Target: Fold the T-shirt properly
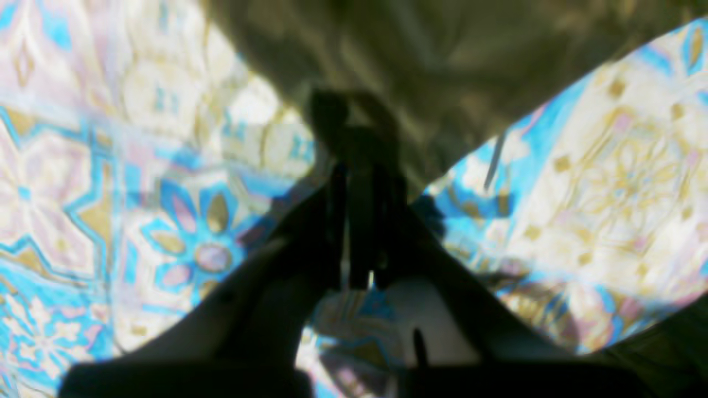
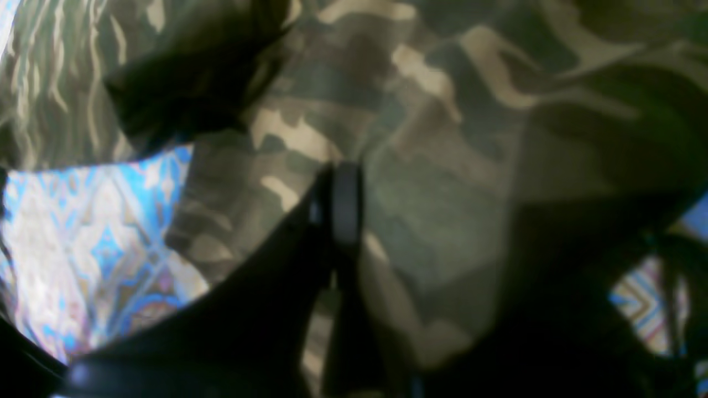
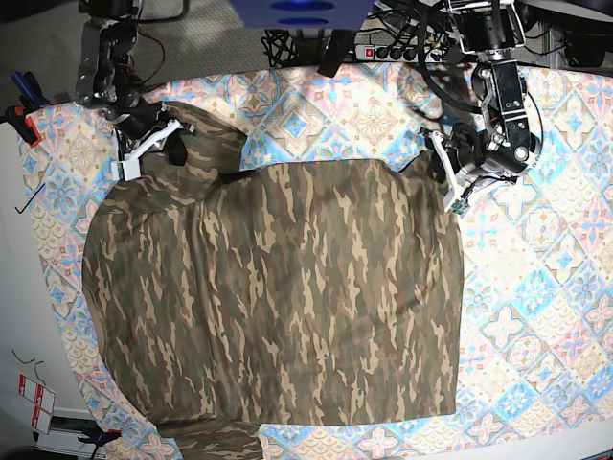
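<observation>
Now you see the T-shirt (image 3: 278,297) lying spread over the table (image 3: 536,316), which is covered with a pastel patterned tablecloth (image 3: 546,278). The camouflage cloth takes most of the middle of the base view, and its lower edge reaches close to the near edge of the table. Your left claw (image 3: 450,182) is at the top corner of the shirt on the right side of that view; in the left wrist view its fingers (image 1: 337,221) are pressed together on a point of the cloth (image 1: 420,72), with the tablecloth visible on both sides. Your right claw (image 3: 144,153) is at the opposite top corner, where the cloth is bunched up. In the right wrist view this claw (image 2: 340,204) is also pinched shut on the camouflage fabric (image 2: 442,138).
</observation>
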Controlling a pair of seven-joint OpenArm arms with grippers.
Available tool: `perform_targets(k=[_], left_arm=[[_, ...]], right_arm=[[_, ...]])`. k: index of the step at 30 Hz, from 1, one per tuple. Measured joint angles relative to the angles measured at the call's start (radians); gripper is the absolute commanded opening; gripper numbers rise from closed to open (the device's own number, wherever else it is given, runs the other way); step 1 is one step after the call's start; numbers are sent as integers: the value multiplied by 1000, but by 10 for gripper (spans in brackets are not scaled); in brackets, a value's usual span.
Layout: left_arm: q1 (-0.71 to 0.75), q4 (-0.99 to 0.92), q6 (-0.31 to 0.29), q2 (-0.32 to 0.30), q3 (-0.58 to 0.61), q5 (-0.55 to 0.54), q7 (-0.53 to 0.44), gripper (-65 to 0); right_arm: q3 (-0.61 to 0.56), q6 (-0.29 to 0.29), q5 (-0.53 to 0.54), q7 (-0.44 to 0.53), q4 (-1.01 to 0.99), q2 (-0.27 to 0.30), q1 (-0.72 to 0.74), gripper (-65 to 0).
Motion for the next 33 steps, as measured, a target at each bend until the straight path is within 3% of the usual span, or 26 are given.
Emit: perform_targets(k=[6,10,12,18,20,28,33], left_arm=[[1,41,-4,3,-17,-2,8,-650],[-26,108,3,66,-202,-6,-2,-641],[-41,98,-4,75,-263,0,24,-569],[-55,94,0,75,-294,-2,126,-249],[-56,69,0,77,-294,-49,131,-189],[-82,-151,1,47,-295,-305,130,-230],[-103,-189,1,33,-285,-325,101,-226]], right_arm=[[-2,-29,-19,3,4,-2,-2,-640],[-3,-24,-47,8,5,-2,-1,-640],[-5,-23,-49,11,5,-2,-2,-640],[-6,-23,-56,12,7,-2,-2,-640],[-6,-25,-56,12,7,-2,-2,-640],[-7,-21,-71,18,7,-2,-2,-640],[-7,-13,-130,30,12,-2,-2,-640]])
